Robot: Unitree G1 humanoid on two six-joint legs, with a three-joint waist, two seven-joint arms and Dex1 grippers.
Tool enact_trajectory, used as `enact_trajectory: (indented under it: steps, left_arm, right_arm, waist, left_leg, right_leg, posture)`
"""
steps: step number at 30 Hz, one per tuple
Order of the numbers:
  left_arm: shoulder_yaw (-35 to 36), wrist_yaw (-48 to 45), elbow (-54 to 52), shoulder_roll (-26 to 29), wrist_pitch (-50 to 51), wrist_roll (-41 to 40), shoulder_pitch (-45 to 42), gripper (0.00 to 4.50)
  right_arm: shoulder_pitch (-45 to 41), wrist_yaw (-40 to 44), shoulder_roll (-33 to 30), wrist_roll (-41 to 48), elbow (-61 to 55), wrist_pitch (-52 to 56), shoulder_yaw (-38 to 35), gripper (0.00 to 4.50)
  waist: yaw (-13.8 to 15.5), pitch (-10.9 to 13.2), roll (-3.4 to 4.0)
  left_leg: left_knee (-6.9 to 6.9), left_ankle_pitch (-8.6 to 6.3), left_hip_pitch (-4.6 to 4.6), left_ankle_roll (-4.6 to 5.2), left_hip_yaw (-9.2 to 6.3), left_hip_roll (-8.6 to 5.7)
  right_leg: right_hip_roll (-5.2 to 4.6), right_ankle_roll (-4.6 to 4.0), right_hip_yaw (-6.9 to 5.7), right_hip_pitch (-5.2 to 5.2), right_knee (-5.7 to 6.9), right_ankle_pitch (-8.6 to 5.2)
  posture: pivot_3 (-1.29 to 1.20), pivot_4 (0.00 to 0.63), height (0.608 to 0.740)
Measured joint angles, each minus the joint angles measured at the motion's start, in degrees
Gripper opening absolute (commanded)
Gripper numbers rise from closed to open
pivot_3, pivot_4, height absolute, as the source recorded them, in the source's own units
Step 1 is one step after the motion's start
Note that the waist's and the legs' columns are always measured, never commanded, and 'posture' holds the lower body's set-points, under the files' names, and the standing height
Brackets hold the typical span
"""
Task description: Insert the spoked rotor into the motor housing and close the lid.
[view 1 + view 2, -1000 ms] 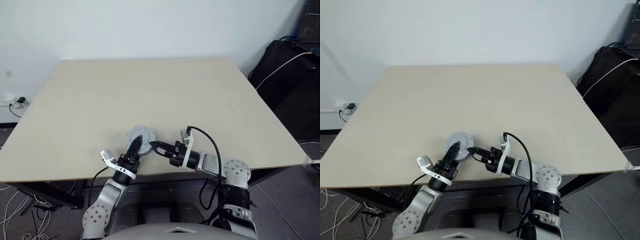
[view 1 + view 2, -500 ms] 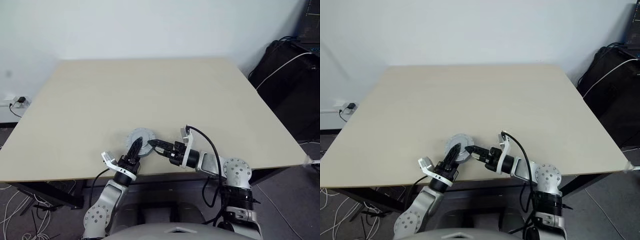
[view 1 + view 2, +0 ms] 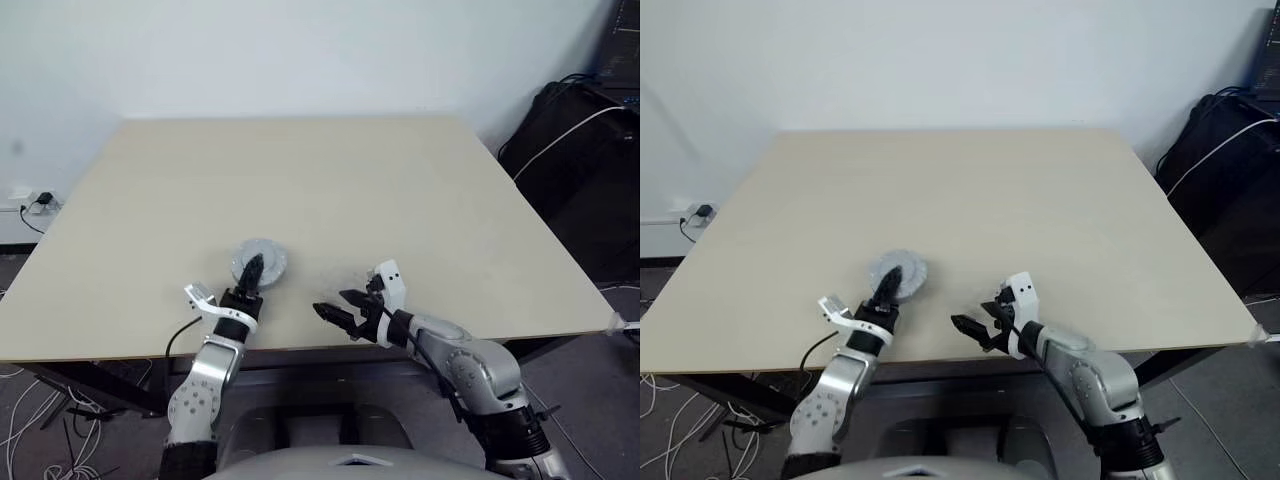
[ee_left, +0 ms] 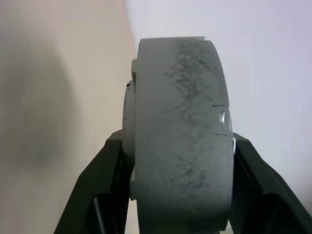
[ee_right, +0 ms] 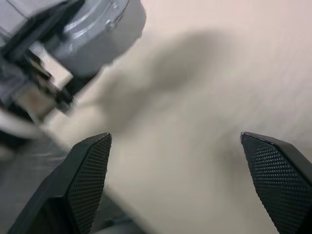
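— Near the desk's [image 3: 420,190] front edge, what is the left hand [image 3: 253,271] doing?
— Its two black fingers [image 4: 105,183] are clamped on the rim of the motor housing [image 3: 258,262], a thick grey disc with the lid on it, one finger on either face.
— Flat on the desk?
— It is held level, its round face up; whether it touches the desk I cannot tell.
— And the right hand [image 3: 334,306]?
— To the right of the motor housing, well apart from it, fingers spread wide with nothing between them, above the desk's front edge.
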Motion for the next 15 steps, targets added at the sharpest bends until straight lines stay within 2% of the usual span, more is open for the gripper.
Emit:
enact_trajectory:
  steps: [4,7,15]
  left_arm:
    - [4.9,0.7,5.7,0.1,-1.8,1.2,-6.6,2.11]
    - [8.0,1.5,12.0,-0.1,-3.5,3.4,-12.1,2.11]
    - [14.9,1.5,28.3,-1.2,-5.5,9.2,-24.6,2.11]
  right_arm:
    - [1.5,-1.8,0.2,-11.4,3.9,-15.0,2.4,4.5]
    - [2.5,-3.9,0.8,-17.7,7.5,-23.3,2.8,4.5]
    - [4.5,-5.9,3.1,-22.9,10.9,-29.0,2.5,4.5]
  waist:
    - [0.0,-0.1,-0.37]
    - [0.1,0.0,-0.64]
    - [-0.1,0.0,-0.95]
  left_leg:
    - [0.04,0.19,0.0,-0.23,0.05,-0.02]
    - [0.06,0.33,-0.02,-0.05,0.07,-0.06]
    - [0.07,0.34,-0.02,-0.04,0.09,-0.09]
  right_leg:
    - [0.02,0.03,0.03,0.06,0.0,0.02]
    - [0.0,0.06,0.05,0.08,0.0,0.04]
    - [0.01,0.08,0.08,0.09,0.0,0.05]
  posture:
    - [0.0,0.0,0.74]
    - [0.0,0.0,0.74]
    - [0.0,0.0,0.74]
